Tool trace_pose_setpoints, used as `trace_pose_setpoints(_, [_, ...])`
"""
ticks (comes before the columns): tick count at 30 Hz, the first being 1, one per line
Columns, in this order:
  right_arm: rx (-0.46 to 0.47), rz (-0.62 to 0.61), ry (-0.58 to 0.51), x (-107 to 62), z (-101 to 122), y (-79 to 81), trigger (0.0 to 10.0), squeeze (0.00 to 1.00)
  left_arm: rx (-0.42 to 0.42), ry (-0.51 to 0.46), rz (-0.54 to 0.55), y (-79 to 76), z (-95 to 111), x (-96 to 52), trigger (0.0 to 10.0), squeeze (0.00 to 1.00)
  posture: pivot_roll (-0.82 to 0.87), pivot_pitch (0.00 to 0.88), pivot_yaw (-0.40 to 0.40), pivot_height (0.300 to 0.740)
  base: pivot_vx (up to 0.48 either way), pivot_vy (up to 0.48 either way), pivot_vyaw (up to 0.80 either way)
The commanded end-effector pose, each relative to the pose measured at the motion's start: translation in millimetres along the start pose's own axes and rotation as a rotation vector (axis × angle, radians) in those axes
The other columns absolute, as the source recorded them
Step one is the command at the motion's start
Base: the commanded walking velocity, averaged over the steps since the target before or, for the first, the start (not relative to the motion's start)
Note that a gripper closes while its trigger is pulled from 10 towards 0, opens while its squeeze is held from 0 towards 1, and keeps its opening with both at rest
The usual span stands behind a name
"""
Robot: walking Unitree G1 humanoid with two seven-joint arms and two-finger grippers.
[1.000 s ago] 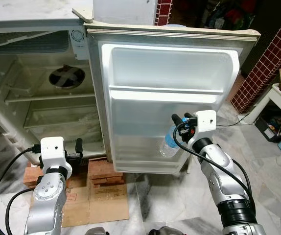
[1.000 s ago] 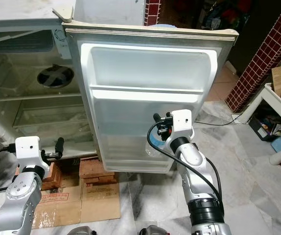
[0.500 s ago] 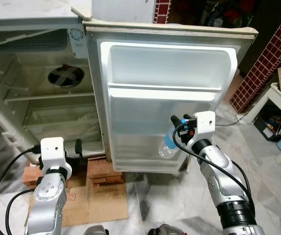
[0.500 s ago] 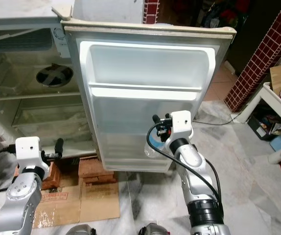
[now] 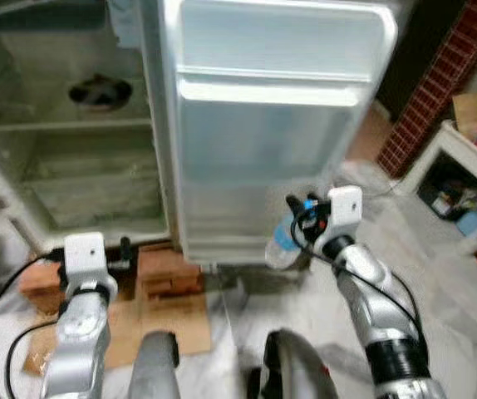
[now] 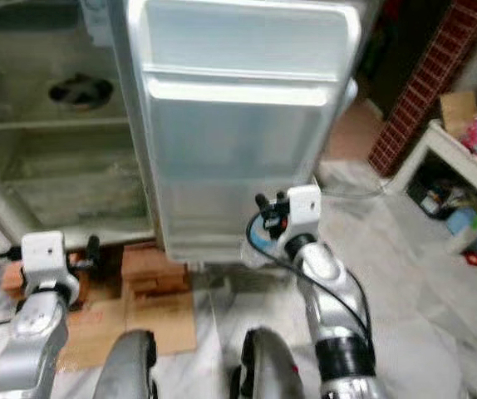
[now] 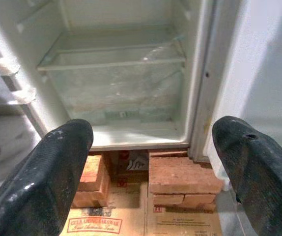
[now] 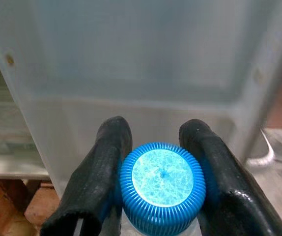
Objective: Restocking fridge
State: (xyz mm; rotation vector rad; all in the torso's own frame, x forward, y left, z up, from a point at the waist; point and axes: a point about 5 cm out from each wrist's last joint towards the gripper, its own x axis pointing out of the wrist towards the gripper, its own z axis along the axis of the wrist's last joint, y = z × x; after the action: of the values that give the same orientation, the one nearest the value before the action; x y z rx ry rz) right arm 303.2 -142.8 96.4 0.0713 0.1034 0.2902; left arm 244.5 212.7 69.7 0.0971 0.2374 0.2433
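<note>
The right tool is clamped on the bottle at its blue cap, body hanging below; the door's lowest shelf lies just ahead; the left tool, fingers apart, idles facing the fridge.

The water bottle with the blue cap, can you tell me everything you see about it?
The water bottle is clear plastic with a round, ridged blue cap. The right claw is shut on it at the cap, one black finger on each side. It hangs low in front of the open fridge door, near the door's bottom edge. The head views are blurry, so any label can't be made out.
</note>
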Motion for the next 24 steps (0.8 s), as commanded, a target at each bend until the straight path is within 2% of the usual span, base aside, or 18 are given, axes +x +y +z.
trace_pose_setpoints(1, [-0.012, 0.015, -0.059, 6.8, 13, 0.9, 10.0, 0.00, -0.004, -0.004, 0.016, 2.6, 0, 0.2, 10.0, 0.00, 0.05, 0.035, -0.052, 0.606, 0.000, 0.000, 0.00])
trace_pose_setpoints(6, [-0.007, 0.028, -0.077, 11.5, 14, 3.9, 10.0, 0.00, -0.010, -0.009, 0.012, 2.4, 1, 1.8, 10.0, 0.00, 0.05, 0.032, -0.052, 0.606, 0.000, 0.000, 0.00])
trace_pose_setpoints(11, [-0.007, 0.040, -0.088, 16.2, 13, 7.2, 10.0, 0.00, -0.008, -0.032, 0.019, 4.9, 6, 10.2, 10.0, 0.00, 0.05, 0.036, -0.060, 0.606, 0.000, 0.000, 0.00])
trace_pose_setpoints(15, [-0.020, 0.068, -0.132, 20.4, 21, 12.9, 10.0, 0.00, -0.006, -0.038, 0.019, 7.0, 5, 9.9, 10.0, 0.00, 0.04, 0.038, -0.058, 0.606, 0.291, 0.000, 0.00])
trace_pose_setpoints(24, [-0.058, 0.096, -0.158, 22.3, 23, 17.7, 10.0, 0.00, -0.011, -0.031, 0.012, 4.7, 2, 8.7, 10.0, 0.00, 0.04, 0.046, -0.058, 0.606, 0.340, 0.000, 0.00])
